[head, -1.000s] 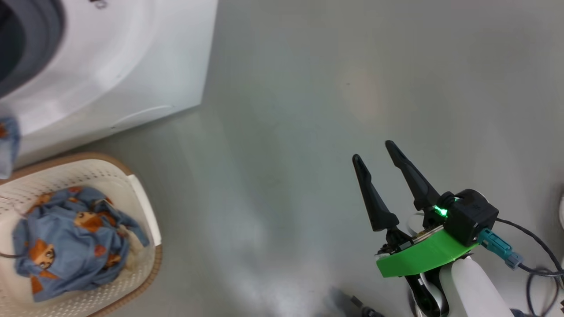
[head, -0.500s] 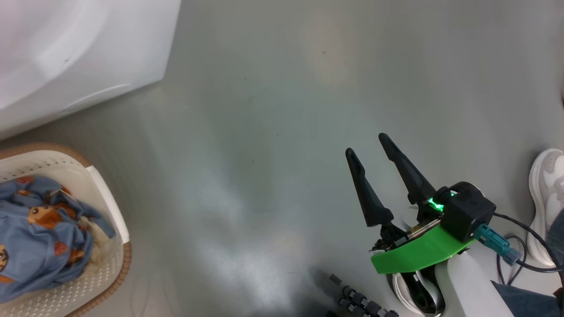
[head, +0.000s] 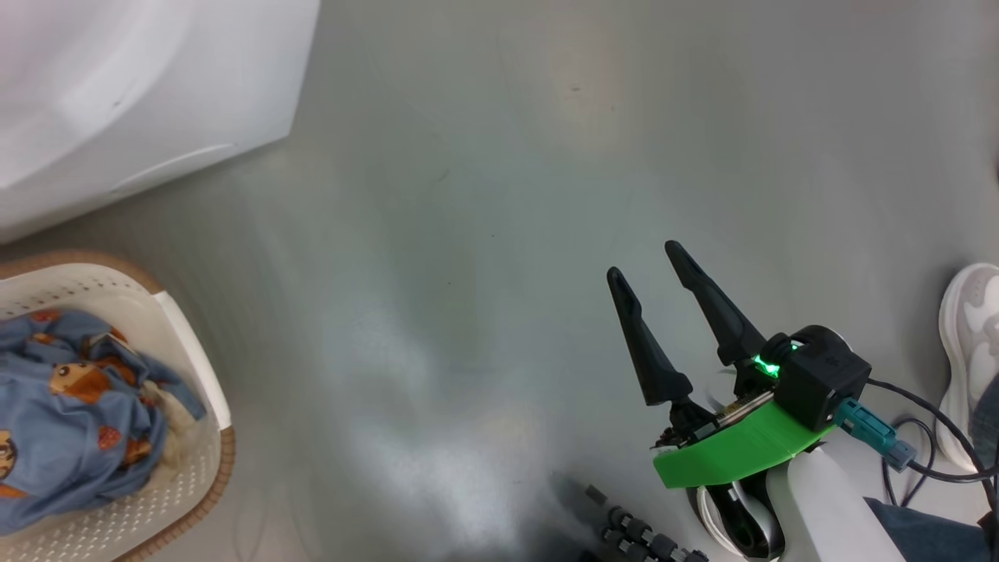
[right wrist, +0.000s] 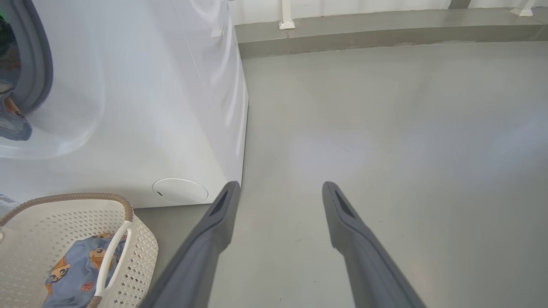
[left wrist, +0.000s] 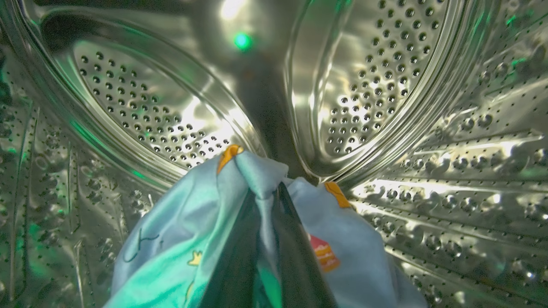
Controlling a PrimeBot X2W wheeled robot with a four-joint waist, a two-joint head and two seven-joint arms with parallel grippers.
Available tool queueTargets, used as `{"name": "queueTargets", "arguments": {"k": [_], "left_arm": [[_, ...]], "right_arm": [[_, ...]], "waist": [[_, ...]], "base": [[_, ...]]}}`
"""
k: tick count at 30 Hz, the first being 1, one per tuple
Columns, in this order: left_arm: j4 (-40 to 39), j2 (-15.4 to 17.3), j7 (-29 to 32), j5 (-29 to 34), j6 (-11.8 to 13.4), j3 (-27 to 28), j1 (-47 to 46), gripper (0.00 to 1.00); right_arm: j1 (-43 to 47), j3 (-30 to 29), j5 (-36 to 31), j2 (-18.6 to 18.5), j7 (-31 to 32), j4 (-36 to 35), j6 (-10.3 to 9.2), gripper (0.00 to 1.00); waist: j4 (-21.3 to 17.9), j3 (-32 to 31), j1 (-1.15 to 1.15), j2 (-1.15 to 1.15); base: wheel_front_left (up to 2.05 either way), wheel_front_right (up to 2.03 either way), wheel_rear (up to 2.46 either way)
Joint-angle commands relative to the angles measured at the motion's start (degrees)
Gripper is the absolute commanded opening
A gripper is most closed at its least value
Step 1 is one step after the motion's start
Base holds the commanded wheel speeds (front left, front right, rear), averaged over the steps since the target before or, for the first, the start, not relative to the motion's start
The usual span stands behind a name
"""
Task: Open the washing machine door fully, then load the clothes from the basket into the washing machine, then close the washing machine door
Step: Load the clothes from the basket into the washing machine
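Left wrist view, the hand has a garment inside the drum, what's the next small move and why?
Probably open the left hand and let the light-blue garment drop: it is pinched in shut fingers deep inside the steel drum, while more clothes wait in the basket.

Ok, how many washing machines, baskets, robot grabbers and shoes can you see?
Washing machine: 1
Basket: 1
Grippers: 2 (left gripper shut on clothes, right gripper open)
Shoe: 1
Total: 5

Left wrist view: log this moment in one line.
left gripper shut on garment inside drum | right gripper open over floor | basket holds clothes
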Motion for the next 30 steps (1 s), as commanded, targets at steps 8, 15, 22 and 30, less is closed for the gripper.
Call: {"name": "queueTargets", "arguments": {"k": [8, 15, 22, 30], "left_arm": [[5.68, 0.10, -0.45, 0.98, 1.92, -1.53, -1.94, 1.00], [9.79, -2.43, -0.44, 1.15, 3.23, -2.88, -1.94, 1.00], [8.03, -5.21, -0.44, -0.33, 3.14, -2.64, -0.10, 1.00], [2.40, -10.34, -0.44, -2.61, 2.34, -2.31, 6.77, 1.00]], "right_arm": [[1.45, -0.31, 0.59, -0.30, -0.27, -0.29, 0.08, 1.00], [1.37, -1.34, -0.05, -0.30, -0.27, 0.20, 0.08, 1.00], [1.20, -2.37, -0.94, -0.30, -0.27, 0.34, 0.08, 1.00], [0.72, -4.69, -2.31, -0.30, -0.27, 0.66, 0.08, 1.00]], "waist": [[2.30, -3.48, 0.00, 0.00], [4.64, -5.27, 0.00, 0.00], [7.12, -6.10, 0.00, 0.00], [11.19, -7.51, 0.00, 0.00]], "base": [[0.00, 0.00, 0.00], [0.00, 0.00, 0.00], [0.00, 0.00, 0.00], [0.00, 0.00, 0.00]]}}
